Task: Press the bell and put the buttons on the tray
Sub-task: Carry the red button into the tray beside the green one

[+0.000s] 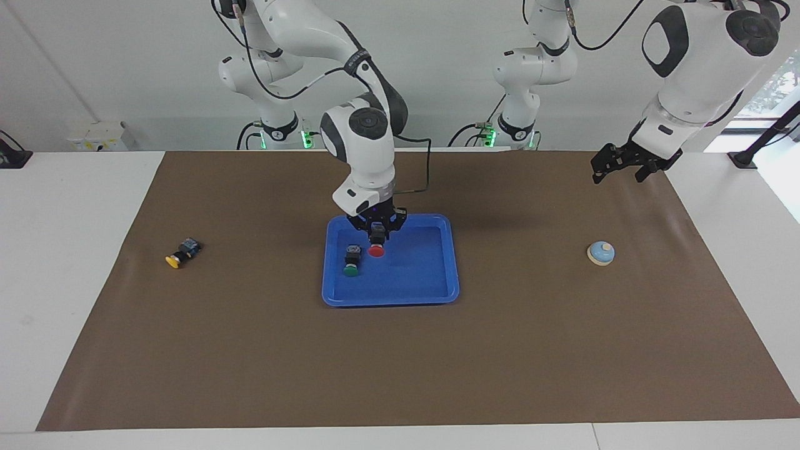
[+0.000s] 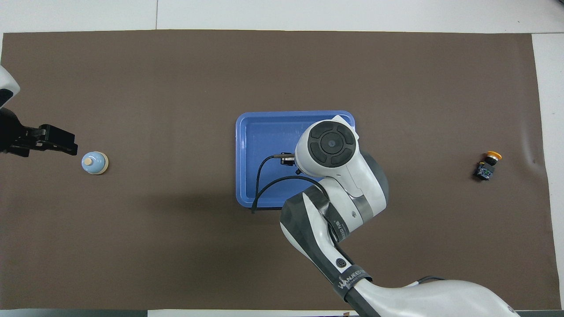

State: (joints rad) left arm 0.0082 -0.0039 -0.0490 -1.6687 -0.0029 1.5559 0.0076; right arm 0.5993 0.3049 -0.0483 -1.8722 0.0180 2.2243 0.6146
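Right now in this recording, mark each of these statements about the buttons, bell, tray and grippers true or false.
1. The green button lies in the blue tray. True.
2. The yellow button is in the tray. False: it lies on the brown mat toward the right arm's end.
3. The right gripper is shut on the red button over the tray. True.
4. The left gripper presses the light-blue bell. False: it hangs open in the air, apart from the bell.
5. The bell sits inside the tray. False: it stands on the mat toward the left arm's end.
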